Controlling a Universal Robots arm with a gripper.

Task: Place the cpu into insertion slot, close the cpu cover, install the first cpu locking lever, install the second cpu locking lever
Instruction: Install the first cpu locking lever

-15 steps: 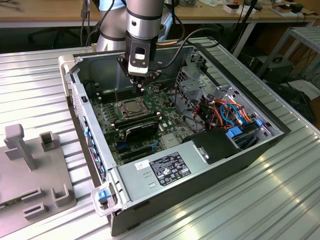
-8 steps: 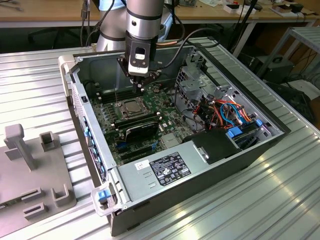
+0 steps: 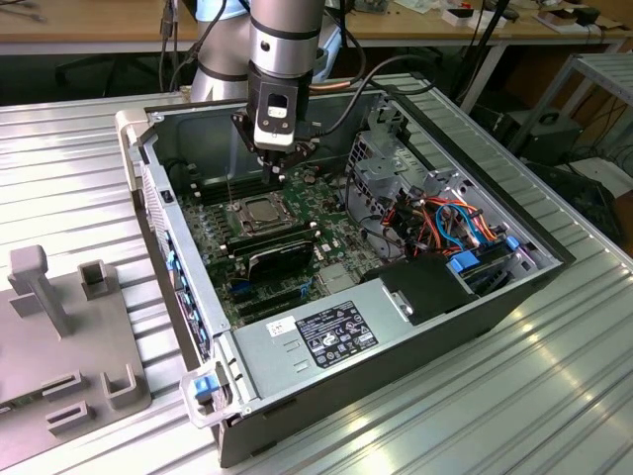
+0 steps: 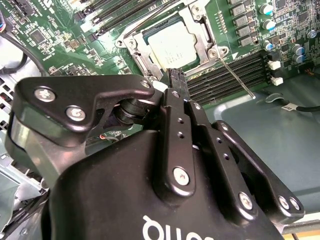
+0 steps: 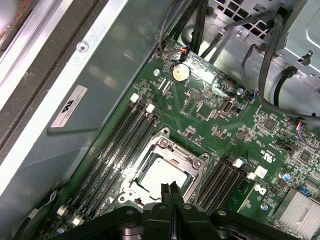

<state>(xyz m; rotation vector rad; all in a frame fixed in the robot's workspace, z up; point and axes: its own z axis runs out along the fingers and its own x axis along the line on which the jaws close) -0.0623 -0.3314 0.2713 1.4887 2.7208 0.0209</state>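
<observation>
While you hover, gripper (image 5: 170,189): fingers pinched together, empty.
cpu (image 5: 161,175): one, flat, silvery top up, square.
cpu cover (image 5: 179,150): one, down over it.

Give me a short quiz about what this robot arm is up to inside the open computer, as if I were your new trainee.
1. True or false: the chip already lies in its socket.
2. The claw hangs closest to which part? A) the coin battery B) the chip's socket C) the bundle of coloured cables
3. Fill in: in the second wrist view, one thin metal lever beside the socket is not latched down; it sticks ____.

Key: 1 true. 2 B. 3 up.
</observation>
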